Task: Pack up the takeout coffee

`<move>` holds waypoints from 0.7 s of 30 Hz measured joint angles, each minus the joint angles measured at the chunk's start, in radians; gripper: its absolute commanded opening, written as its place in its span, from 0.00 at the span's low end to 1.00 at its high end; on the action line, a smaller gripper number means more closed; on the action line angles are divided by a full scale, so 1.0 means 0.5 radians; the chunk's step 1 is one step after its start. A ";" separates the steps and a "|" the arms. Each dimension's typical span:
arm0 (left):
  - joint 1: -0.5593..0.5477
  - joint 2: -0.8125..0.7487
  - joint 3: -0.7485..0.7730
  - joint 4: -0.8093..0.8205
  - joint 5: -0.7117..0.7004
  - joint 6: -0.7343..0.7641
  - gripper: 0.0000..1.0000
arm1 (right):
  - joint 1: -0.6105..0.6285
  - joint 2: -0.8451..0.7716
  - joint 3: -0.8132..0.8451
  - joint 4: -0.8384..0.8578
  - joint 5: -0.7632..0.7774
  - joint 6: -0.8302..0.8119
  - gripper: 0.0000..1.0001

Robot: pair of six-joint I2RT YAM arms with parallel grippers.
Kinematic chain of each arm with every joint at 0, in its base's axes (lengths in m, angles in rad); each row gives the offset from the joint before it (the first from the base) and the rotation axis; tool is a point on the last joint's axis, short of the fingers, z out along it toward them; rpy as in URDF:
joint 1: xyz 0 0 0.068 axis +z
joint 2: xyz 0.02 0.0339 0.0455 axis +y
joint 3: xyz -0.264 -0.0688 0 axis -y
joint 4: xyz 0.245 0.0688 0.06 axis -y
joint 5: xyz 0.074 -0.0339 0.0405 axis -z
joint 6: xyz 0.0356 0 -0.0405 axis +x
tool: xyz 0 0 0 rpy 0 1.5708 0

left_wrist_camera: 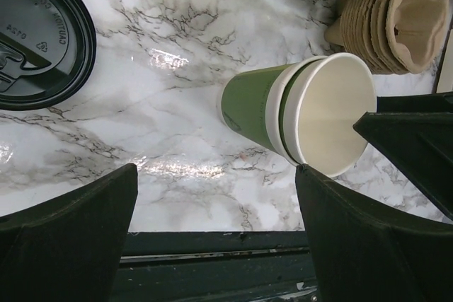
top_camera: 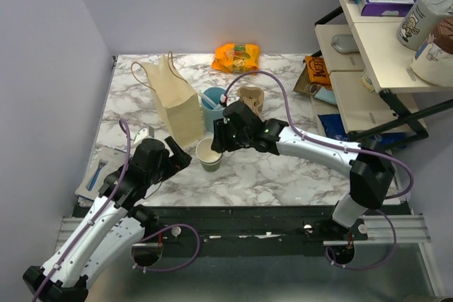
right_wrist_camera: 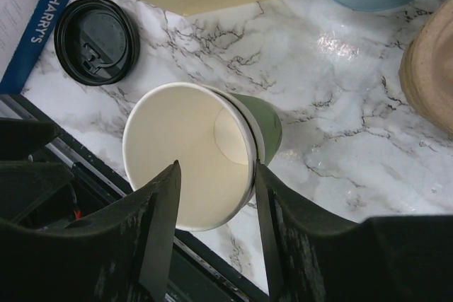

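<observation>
Right hand (right_wrist_camera: 216, 167) hangs over the green paper cup (right_wrist_camera: 185, 153), half spread. One finger (right_wrist_camera: 152, 245) dips inside the cup's mouth and the other stays outside its wall. The rim runs between them with a gap showing, so nothing is pinched yet. That cup stands upright on the marble bench (top_camera: 283, 175), open-mouthed, and its rim looks doubled. Left hand (left_wrist_camera: 216, 171) hangs raised just left of the cup, spread wide and holding nothing. A black lid (right_wrist_camera: 97, 40) lies flat on the bench left of the cup, apart from it. A blue HARRY'S box (right_wrist_camera: 25, 26) lies farther that way. Behind the cup stand a tan paper bag (top_camera: 177, 100) and a light-blue cup (top_camera: 212, 104), with a stack of brown pulp carriers (left_wrist_camera: 382, 26) behind and to the right.
</observation>
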 measured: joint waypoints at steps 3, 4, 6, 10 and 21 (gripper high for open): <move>0.000 -0.026 0.000 -0.026 -0.010 -0.008 0.99 | 0.000 0.013 0.001 -0.010 0.000 0.016 0.47; 0.000 -0.032 0.000 -0.031 -0.011 -0.011 0.99 | 0.000 0.019 0.001 -0.011 0.000 0.023 0.45; 0.000 -0.032 0.000 -0.035 -0.018 -0.013 0.99 | 0.000 0.032 0.002 -0.019 0.000 0.034 0.40; 0.000 -0.032 -0.001 -0.047 -0.027 -0.018 0.99 | 0.001 0.045 0.008 -0.047 0.003 0.058 0.26; 0.000 -0.030 -0.047 -0.031 -0.027 -0.044 0.99 | 0.036 0.021 0.032 -0.133 0.085 0.106 0.09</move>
